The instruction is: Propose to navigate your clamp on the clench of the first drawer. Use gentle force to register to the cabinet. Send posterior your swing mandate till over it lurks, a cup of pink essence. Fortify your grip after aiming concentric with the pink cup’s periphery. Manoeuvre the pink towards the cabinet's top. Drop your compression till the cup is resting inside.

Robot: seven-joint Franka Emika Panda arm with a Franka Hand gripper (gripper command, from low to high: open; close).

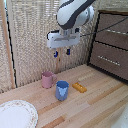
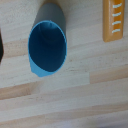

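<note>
pink cup [image 1: 47,79] | matte, upright, side handle | hand [image 1: 62,51] off to one side, fingers parted, empty

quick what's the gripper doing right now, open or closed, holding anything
Gripper: open, holding nothing, hanging in the air above the blue cup.

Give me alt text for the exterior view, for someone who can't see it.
A white and grey robot arm holds its clamp in the air above a wooden table, where a pink cup and a blue cup stand side by side. An orange object lies beside them, a white plate sits at the exterior view's left, and a dark cabinet stands at its right.
</note>
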